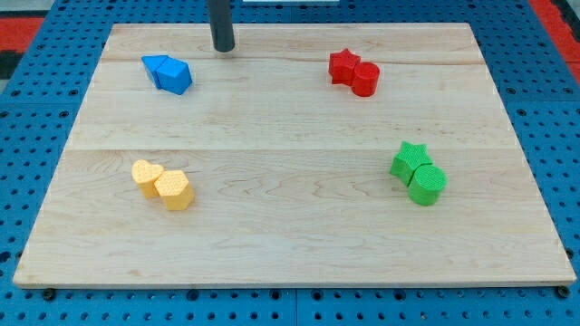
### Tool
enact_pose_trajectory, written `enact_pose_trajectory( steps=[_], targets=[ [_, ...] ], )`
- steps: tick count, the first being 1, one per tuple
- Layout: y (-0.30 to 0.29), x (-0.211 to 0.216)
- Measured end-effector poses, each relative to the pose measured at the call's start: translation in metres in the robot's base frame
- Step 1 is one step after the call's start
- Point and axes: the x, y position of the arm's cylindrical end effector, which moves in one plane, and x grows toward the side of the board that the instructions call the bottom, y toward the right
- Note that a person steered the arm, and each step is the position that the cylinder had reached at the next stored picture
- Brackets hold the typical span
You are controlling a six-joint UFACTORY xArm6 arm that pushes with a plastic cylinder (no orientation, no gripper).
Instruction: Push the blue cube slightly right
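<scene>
Camera view, the only one:

- Blue cube (175,76) sits in the board's (290,244) upper-left area, touching a second blue block (156,66) on its upper-left side. That one's shape is hard to read from here.
- My tip (223,49) is near the board's top edge, up and to the view's right of the cube, apart from it. It's on the wrong side for a rightward push.
- No hand on this rig: just a bare rod, nothing clasped, touching no block.
- Approach: you need the tip on the cube's left face. The second blue block covers the upper part of that side, so my guess is the lower-left is the free entry. Route around the pair, over the top or below, without clipping either.
- Contact low on the left face will likely turn the cube as well as shift it. Aim as near its centre line as the neighbour allows, push straight toward the view's right.
- "Slightly" means a short stroke. Stop early and check; overshoot is harder to fix than undershoot.
- Risk: dragging the second blue block along. Watch for a gap opening between them.
- Red pair (354,72), green pair (418,172) and yellow pair (162,184) are well apart, no concern.
</scene>
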Motion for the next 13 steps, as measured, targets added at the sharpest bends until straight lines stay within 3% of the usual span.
enact_pose_trajectory(
  steps=[2,3,5,6,7,10,13],
  targets=[
    [0.051,0.046],
    [0.045,0.088],
    [-0.097,0.099],
    [-0.139,0.083],
    [-0.134,0.047],
    [-0.117,0.070],
    [-0.058,0.056]
  ],
)
